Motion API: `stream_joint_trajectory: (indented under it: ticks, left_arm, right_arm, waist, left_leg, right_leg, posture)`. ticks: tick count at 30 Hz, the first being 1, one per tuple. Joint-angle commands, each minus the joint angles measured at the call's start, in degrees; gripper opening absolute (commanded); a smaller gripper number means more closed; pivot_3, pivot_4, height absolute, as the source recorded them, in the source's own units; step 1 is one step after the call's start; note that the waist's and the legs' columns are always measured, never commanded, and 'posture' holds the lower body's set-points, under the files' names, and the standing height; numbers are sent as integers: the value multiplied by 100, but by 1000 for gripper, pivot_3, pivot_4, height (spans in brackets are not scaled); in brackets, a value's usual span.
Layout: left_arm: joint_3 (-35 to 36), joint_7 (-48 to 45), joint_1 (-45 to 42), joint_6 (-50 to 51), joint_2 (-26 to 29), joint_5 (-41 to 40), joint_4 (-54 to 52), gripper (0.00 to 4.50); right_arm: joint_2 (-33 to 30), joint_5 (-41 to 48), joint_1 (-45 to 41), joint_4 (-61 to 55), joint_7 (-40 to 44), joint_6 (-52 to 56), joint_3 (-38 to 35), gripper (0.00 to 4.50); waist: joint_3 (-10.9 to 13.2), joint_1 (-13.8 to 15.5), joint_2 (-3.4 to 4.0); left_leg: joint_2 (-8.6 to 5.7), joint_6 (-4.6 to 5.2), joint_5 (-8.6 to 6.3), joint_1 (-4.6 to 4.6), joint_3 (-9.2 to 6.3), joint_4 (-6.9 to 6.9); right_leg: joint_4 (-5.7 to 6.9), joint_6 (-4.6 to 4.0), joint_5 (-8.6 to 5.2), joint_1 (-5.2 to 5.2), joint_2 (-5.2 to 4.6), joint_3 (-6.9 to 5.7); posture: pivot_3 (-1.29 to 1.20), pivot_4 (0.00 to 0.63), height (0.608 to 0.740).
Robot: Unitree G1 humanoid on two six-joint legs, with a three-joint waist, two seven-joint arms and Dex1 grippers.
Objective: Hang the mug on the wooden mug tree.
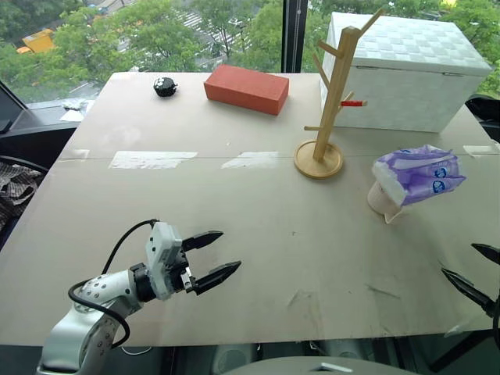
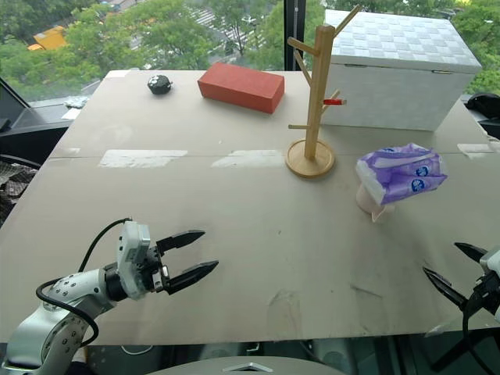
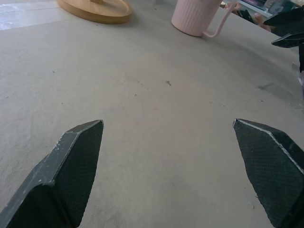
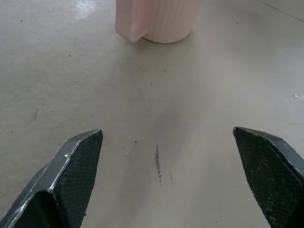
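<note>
Both grippers, left [image 1: 209, 257] and right [image 2: 455, 268], are hovering spread and empty, flanking the mug [image 4: 159, 19], which is standing packet-covered [image 1: 418, 173] beside the mug tree [image 1: 334, 98].

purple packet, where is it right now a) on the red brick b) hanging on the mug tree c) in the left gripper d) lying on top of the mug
d: the purple packet lies across the top of the mug, which stands on the table to the right of the wooden mug tree.
</note>
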Motion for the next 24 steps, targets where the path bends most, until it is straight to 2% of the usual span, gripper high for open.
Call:
stream_joint_trajectory:
  ticks: [1, 4, 7, 13, 17, 24]
  left_arm:
    - [89, -245, -280, -93, 110, -125, 23, 4500]
    - [-111, -332, -745, 3, 90, -191, 20, 4500]
    - [-345, -466, -1143, 48, 137, -110, -9, 4500]
    - [-492, -745, -1423, 95, 287, -180, -112, 4500]
    - [-569, -682, -1476, 111, 212, -142, -115, 4500]
    - [-648, -585, -1432, 120, 185, -154, -269, 4500]
  right_arm:
    - [-1, 16, -154, -445, -187, -10, -65, 4444]
    - [-12, 103, -376, -1207, -505, 199, -82, 4444]
    - [-504, 231, -551, -1806, -601, 1010, -250, 4444]
    - [-1407, 179, -1029, -2295, -262, 1331, -559, 4444]
    - [-1850, -730, -1366, -2588, -252, 875, -147, 4444]
    - [-1907, -1781, -2011, -2668, -677, 539, 942, 4444]
  waist:
    - [0, 0, 0]
    - [4, 3, 8]
    - [-4, -3, 23]
    - [-3, -2, 14]
    - [-1, -1, 13]
    - [6, -3, 1]
  left_leg:
    - [0, 0, 0, 0, 0, 0]
    - [0, 0, 0, 1, -4, 3]
    - [-2, 0, 1, 12, 2, 7]
    - [-4, 1, 1, 3, 9, 3]
    - [-2, 1, 1, -1, 5, 1]
    - [-1, 1, 1, -1, 6, 6]
  right_leg:
    - [0, 0, 0, 0, 0, 0]
    - [4, 1, 1, 0, 2, -7]
    - [14, 1, 2, 2, 3, -13]
    - [8, -4, 3, -1, 37, -4]
    - [0, 1, 0, 0, 45, -4]
    - [-2, 4, 0, 1, 42, -4]
  posture:
    - [0, 150, 740]
    - [0, 150, 740]
    - [0, 150, 740]
    - [0, 150, 740]
    - [0, 150, 740]
    - [0, 150, 740]
